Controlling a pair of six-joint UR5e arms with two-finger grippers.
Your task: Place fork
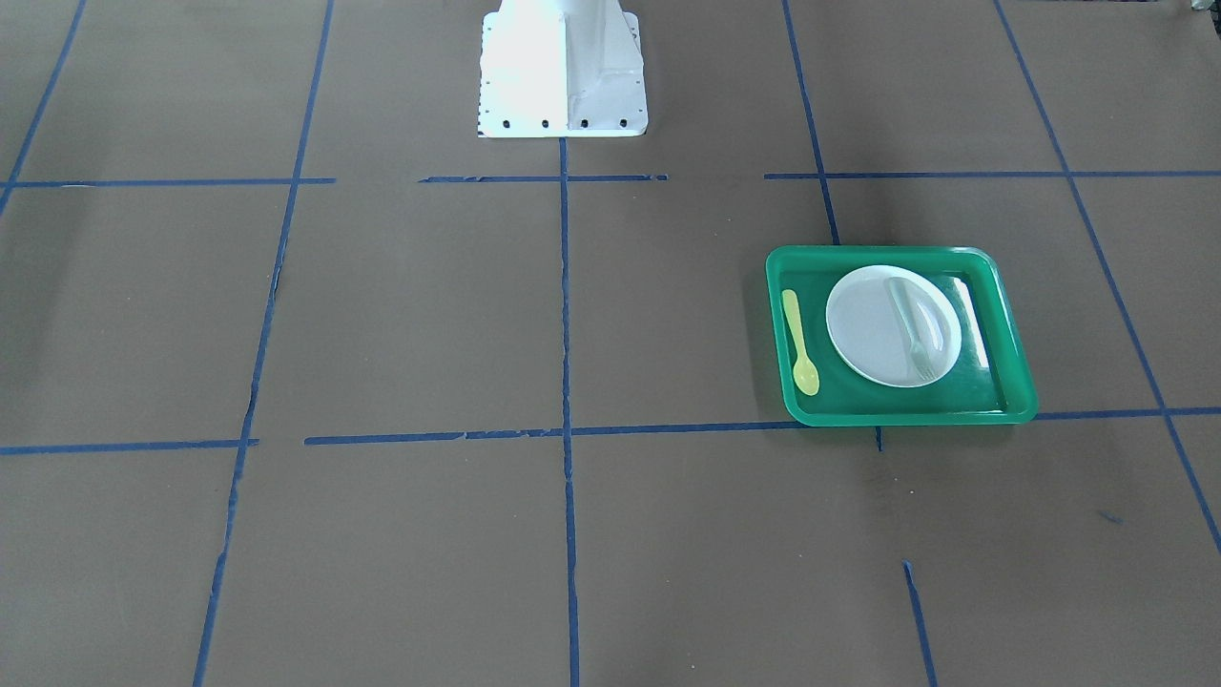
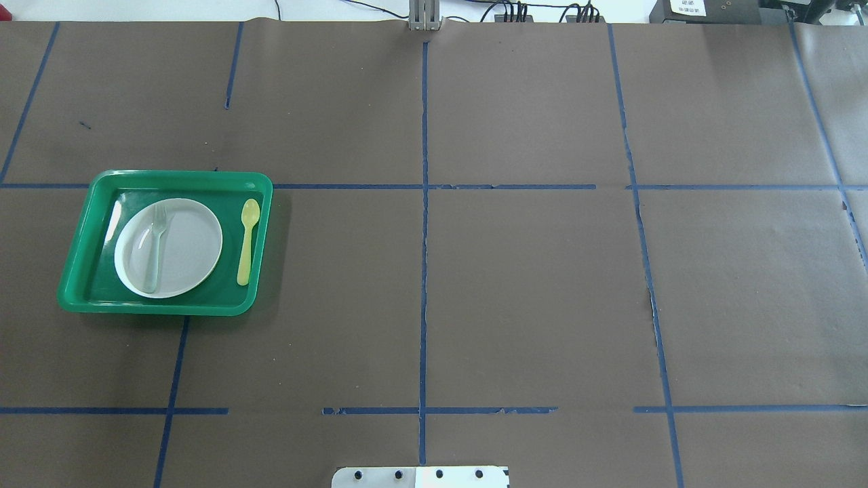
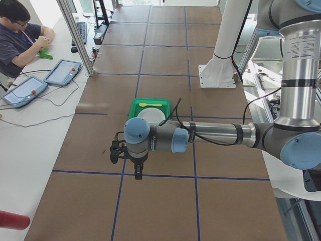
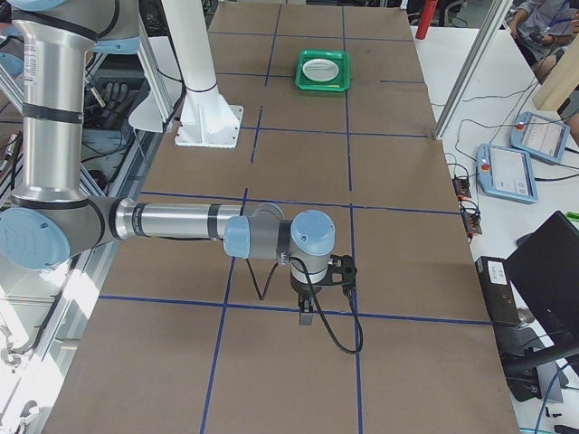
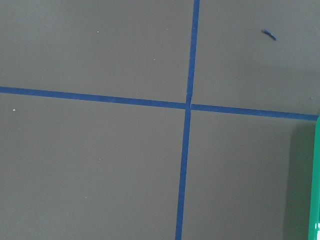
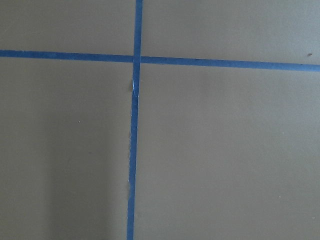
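The fork [image 2: 157, 245] was laid on the left part of the plate [image 2: 186, 254], tines pointed away from the robot; the plate was sat in the tray [image 2: 178, 175], with the spoon [image 2: 247, 242] parked just beside it on the tray floor; the left gripper [image 3: 137, 174] was hung over bare worktop [image 2: 529, 285] near the tray, the right gripper [image 4: 306, 316] well apart from it; how far either was opened honestly couldn't be told, but nothing was held.

This is a robotics lab. A counter [image 2: 542, 271] papered brown and gridded with blue tape [image 2: 424, 203] carries a white robot pedestal [image 1: 563, 76]. Beyond the left pincer [image 3: 137, 174], past the counter's edge, an operator [image 3: 17, 40] sits beside teach pendants [image 3: 62, 72].
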